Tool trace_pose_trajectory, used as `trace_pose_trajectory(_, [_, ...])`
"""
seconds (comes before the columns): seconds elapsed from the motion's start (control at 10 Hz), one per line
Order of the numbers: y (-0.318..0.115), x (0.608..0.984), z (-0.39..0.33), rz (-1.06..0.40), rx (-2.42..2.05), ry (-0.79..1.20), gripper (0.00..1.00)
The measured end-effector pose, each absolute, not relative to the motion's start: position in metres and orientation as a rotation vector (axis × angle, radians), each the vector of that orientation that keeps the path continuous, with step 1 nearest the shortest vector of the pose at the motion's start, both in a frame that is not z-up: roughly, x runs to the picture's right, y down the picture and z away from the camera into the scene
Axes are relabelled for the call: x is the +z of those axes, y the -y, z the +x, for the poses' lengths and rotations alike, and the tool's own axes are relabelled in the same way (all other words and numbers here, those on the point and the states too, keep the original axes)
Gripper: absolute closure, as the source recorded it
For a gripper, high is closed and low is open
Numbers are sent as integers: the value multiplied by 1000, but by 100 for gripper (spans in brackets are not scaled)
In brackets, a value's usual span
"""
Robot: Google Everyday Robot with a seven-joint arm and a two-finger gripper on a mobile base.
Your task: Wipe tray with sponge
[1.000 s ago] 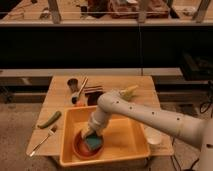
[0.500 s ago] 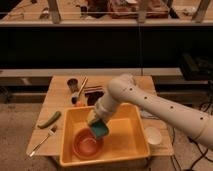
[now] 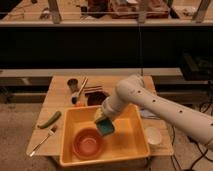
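The tray (image 3: pixel 131 142) is a large yellow-orange tub at the front of the wooden table. My gripper (image 3: pixel 102 121) reaches down into it from the right, over the tray's middle. It is shut on the teal-green sponge (image 3: pixel 105 128), which hangs at its tip well above the tray floor. A round orange-red bowl (image 3: pixel 87 142) sits inside the tray at the left, just left of the sponge.
A green cucumber-like vegetable (image 3: pixel 49 119) and a fork (image 3: pixel 42 140) lie left of the tray. A dark cup (image 3: pixel 72 84), a brush (image 3: pixel 79 90) and a dark dish (image 3: pixel 95 93) sit behind it. A white cup (image 3: pixel 153 135) stands at the right edge.
My arm rose at the tray's left and moved toward the tray's middle. The sponge came up out of the bowl and stays in the gripper.
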State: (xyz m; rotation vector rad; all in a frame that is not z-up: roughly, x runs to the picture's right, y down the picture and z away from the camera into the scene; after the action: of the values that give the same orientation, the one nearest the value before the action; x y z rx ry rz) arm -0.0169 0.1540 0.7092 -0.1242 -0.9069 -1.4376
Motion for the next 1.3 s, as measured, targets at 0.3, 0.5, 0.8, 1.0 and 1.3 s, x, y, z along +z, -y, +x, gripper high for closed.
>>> trace_pose_trajectory(0.3, [-198, 768, -6, -150, -1406, 839, 100])
trace_pose_trajectory(0.5, [-219, 799, 12, -160, -1354, 796, 100])
trace_pose_trajectory(0.8, [-228, 817, 29, -140, -1292, 767, 100])
trace_pose_trajectory(1.0, [-228, 817, 30, -145, -1298, 766, 100])
trace_pose_trajectory(1.3, [-229, 818, 30, -148, -1298, 759, 100])
